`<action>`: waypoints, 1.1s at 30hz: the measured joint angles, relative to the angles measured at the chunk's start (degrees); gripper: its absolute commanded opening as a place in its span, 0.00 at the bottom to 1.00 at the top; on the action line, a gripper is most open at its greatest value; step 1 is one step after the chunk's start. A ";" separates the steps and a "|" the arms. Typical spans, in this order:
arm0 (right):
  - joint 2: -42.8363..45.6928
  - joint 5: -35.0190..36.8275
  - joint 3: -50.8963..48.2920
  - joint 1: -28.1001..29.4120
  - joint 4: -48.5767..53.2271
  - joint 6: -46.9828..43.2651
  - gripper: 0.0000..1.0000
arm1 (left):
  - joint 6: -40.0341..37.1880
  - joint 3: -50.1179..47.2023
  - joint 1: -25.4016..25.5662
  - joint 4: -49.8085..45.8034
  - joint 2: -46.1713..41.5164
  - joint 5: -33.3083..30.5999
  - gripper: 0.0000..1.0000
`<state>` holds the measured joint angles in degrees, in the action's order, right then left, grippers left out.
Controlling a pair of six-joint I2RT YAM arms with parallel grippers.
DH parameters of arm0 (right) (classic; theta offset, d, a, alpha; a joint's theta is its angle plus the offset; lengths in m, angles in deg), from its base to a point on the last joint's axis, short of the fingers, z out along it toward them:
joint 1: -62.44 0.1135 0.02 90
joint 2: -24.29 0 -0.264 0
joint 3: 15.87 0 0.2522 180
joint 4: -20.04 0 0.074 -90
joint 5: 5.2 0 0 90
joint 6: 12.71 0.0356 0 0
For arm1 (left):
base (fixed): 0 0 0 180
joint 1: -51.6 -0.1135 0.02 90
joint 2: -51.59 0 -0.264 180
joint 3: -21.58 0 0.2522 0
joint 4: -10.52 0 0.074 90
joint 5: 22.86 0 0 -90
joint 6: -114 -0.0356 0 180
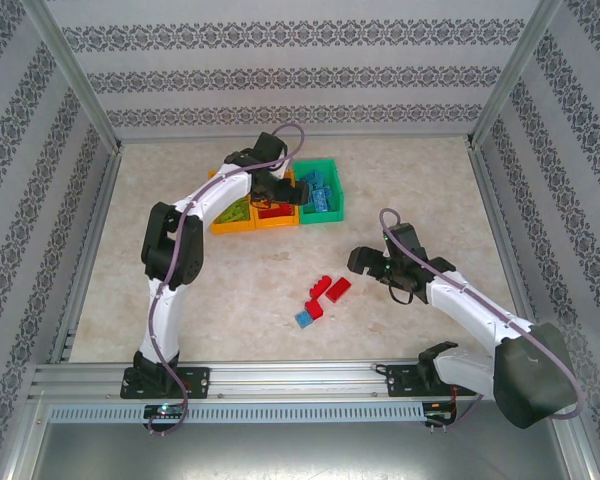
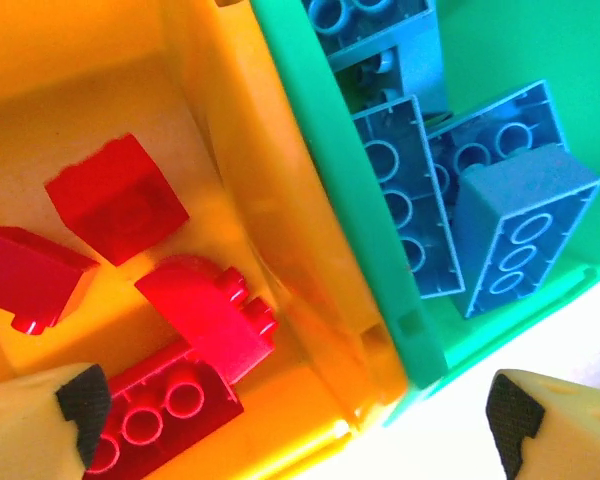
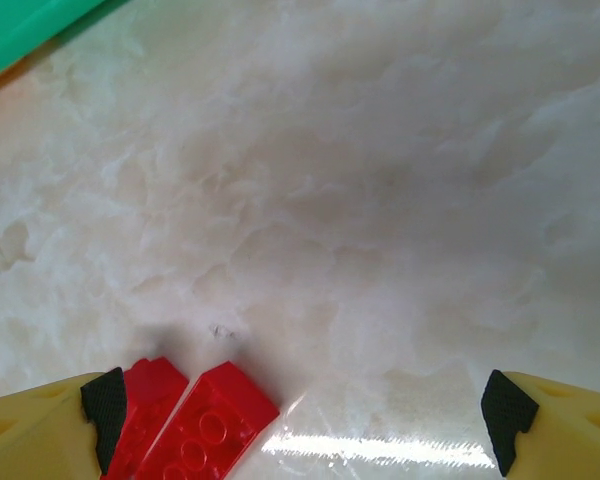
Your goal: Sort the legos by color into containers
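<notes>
The containers stand in a row at the back: an orange bin (image 1: 230, 215) with lime green legos, an orange bin (image 1: 276, 214) with red ones, and a green bin (image 1: 320, 190) with blue ones. My left gripper (image 1: 280, 188) hovers over the middle bin, open. In the left wrist view the left gripper (image 2: 295, 425) holds nothing, and below it lie several red legos (image 2: 115, 195) and blue legos (image 2: 520, 225). Loose on the table are three red legos (image 1: 338, 289) and a blue lego (image 1: 304, 319). My right gripper (image 1: 375, 262) is open just right of them, with two red legos (image 3: 205, 425) by its left fingertip.
A corner of the green bin (image 3: 20, 25) shows at the top left of the right wrist view. Metal frame rails (image 1: 90, 250) and patterned walls enclose the pale table (image 1: 430, 190). The arm bases sit on the front rail.
</notes>
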<state>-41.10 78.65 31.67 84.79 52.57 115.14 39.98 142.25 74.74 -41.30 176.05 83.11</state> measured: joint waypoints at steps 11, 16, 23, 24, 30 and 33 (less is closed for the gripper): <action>-2.16 2.69 3.89 9.57 5.99 -2.23 0.87 | 1.68 -15.08 0.15 7.74 -15.26 1.53 1.00; -4.76 2.73 3.93 13.55 7.04 -3.91 0.93 | 2.29 -22.25 0.15 10.86 -21.62 2.10 1.00; -9.86 2.91 7.91 14.95 11.04 -7.26 0.92 | 2.43 -29.62 0.15 11.98 -25.27 2.03 0.99; -10.75 2.84 8.50 15.04 11.06 -7.45 0.92 | 2.51 -30.60 0.15 12.02 -25.66 2.01 1.00; -15.78 2.08 9.90 16.17 11.04 -7.61 0.90 | 2.54 -33.90 0.15 12.07 -27.50 1.79 1.00; -18.47 1.66 11.08 16.44 11.10 -7.58 0.89 | 2.58 -34.75 0.15 12.13 -28.57 1.60 0.99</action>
<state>-59.57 80.31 42.75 101.23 63.67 107.56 42.56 107.50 74.89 -29.17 147.49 84.71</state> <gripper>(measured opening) 0.896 0.994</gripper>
